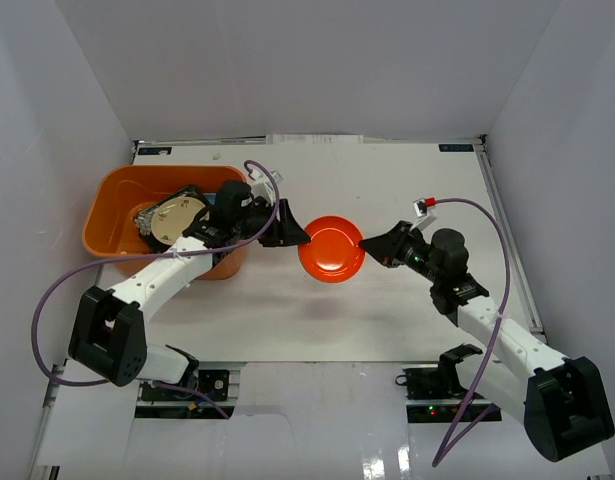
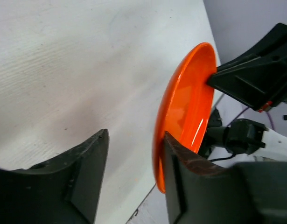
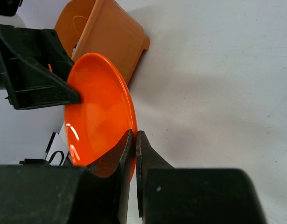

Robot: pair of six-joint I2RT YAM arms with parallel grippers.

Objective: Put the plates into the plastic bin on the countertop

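Plate between opposing fingers

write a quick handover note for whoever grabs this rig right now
Left hand open, the orange plate's rim between its jaws, not clamped.
Right hand shut on the opposite rim, holding the plate above the countertop.
Done: a stack of plates lies in the plastic bin.
Left: finish the pass, drop the orange plate in the bin; no other plate shows outside it.
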